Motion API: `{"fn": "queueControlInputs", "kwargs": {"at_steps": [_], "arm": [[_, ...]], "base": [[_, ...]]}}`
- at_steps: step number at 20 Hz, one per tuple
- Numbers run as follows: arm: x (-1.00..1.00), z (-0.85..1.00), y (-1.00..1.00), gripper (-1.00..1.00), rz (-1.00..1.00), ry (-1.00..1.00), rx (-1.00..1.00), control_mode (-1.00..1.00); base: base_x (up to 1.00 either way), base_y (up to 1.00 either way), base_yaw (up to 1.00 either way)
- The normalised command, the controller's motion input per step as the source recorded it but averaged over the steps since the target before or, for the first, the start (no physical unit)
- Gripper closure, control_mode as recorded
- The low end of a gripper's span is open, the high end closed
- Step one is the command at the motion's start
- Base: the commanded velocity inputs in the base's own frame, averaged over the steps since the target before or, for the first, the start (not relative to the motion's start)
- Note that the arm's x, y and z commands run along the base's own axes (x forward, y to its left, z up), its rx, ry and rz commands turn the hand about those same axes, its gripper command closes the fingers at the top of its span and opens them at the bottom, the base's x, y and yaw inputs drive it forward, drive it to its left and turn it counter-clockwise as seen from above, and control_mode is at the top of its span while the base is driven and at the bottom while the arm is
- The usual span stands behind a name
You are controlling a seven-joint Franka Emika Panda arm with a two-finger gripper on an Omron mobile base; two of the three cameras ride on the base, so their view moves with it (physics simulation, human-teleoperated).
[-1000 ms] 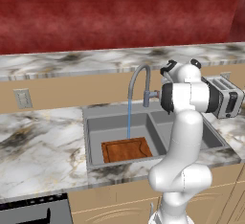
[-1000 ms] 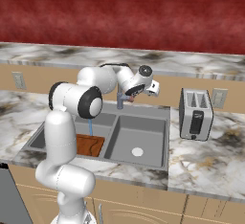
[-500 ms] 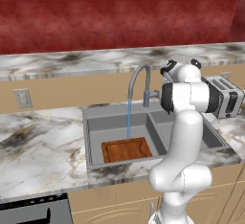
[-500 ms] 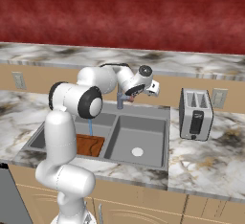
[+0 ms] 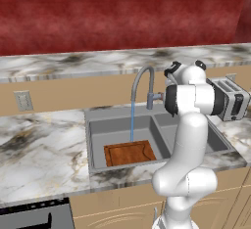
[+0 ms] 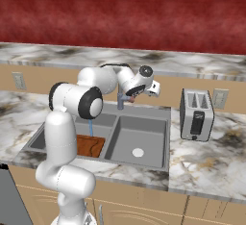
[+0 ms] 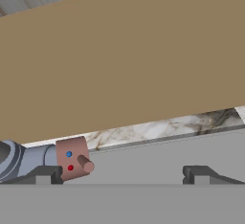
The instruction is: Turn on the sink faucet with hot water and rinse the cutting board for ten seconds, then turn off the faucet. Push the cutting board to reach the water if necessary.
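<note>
Falling from the sink faucet (image 5: 142, 83), the water (image 5: 131, 120) hits the cutting board (image 5: 128, 153); hand (image 7: 122, 173) spread beside its lever.

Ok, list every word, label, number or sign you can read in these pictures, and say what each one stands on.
No words, numbers or brand names can be read anywhere.
The only signs are a blue dot and a red dot, without lettering, on the reddish handle of the sink faucet.
The toaster carries no readable label.
</note>
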Motion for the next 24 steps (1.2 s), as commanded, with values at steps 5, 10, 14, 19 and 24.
{"fn": "queueControlInputs", "kwargs": {"at_steps": [5, 10, 14, 19, 24], "arm": [[0.00, 0.00, 0.00, -1.00, 0.00, 0.00, 0.00, -1.00], [0.00, 0.00, -0.12, -1.00, 0.00, 0.00, 0.00, -1.00], [0.00, 0.00, -0.22, -1.00, 0.00, 0.00, 0.00, -1.00], [0.00, 0.00, -0.19, -1.00, 0.00, 0.00, 0.00, -1.00], [0.00, 0.00, -0.11, -1.00, 0.00, 0.00, 0.00, -1.00]], "base": [[0.00, 0.00, 0.00], [0.00, 0.00, 0.00], [0.00, 0.00, 0.00], [0.00, 0.00, 0.00], [0.00, 0.00, 0.00]]}}
